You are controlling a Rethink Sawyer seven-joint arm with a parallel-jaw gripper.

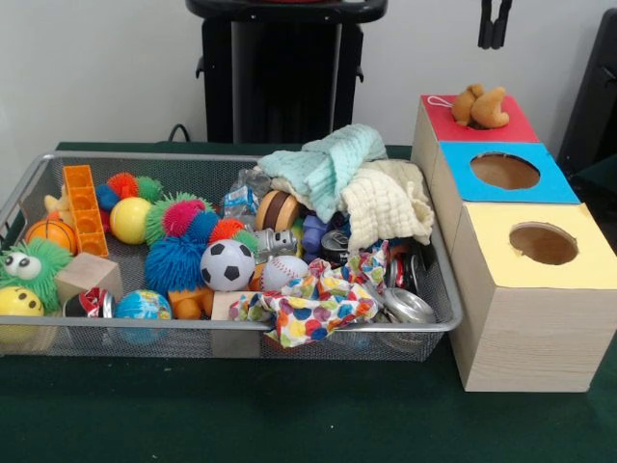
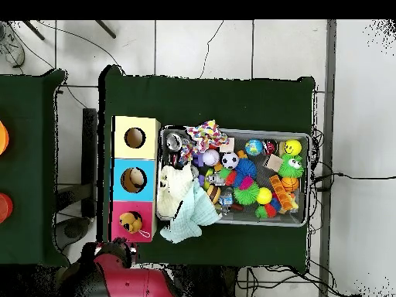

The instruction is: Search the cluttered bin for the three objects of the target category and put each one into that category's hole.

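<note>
My pincer (image 1: 495, 24) is hanging at the top edge, mostly cut off; it is closed and empty. A tan plush toy (image 1: 480, 106) is lying crosswise on the red box (image 1: 439, 121), covering its hole.

The robot's gripper (image 1: 495, 24) shows as two slim black fingertips. Its arm (image 2: 116, 274) is a bulky, rounded red shell with black joints and dark sections, smooth and glossy.

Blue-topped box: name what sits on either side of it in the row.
In the front view, the blue-topped box sits between the red-topped box, carrying a plush toy, and the yellow-topped box.
</note>
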